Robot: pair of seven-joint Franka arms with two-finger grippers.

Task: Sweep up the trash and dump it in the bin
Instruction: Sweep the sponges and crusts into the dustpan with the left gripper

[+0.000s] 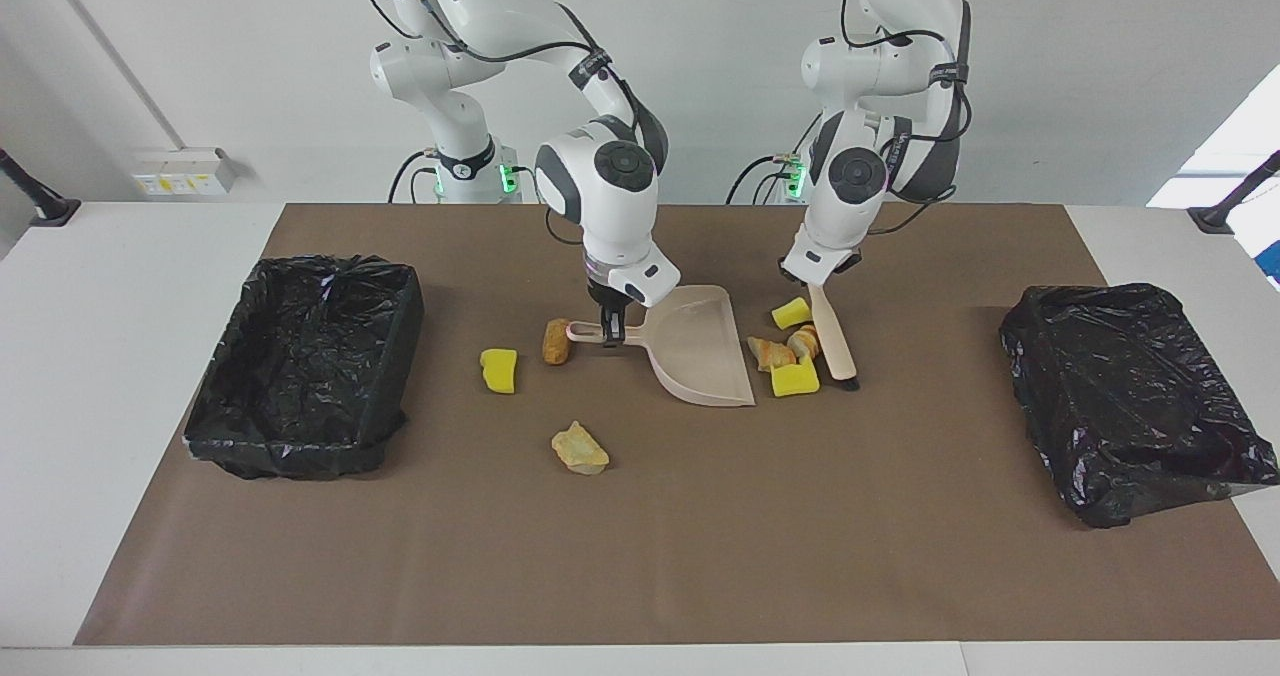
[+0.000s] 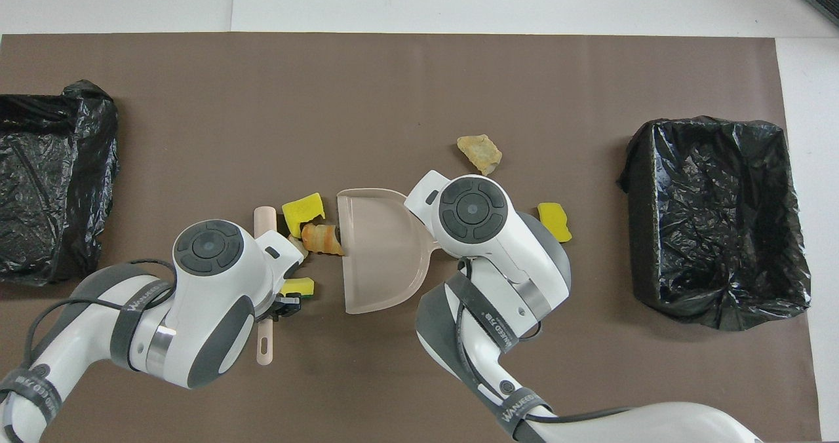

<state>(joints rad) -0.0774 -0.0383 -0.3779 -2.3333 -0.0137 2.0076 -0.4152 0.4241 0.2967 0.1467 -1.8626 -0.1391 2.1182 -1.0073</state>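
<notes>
Four trash bits (image 1: pixel 790 354), unaligned (clustered), beside dustpan (image 1: pixel 700 351)

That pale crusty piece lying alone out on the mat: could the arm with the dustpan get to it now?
Probably yes. The pale piece lies on open mat with nothing around it, but the right end effector is shut on the dustpan handle, so it would have to bring the pan along.
</notes>
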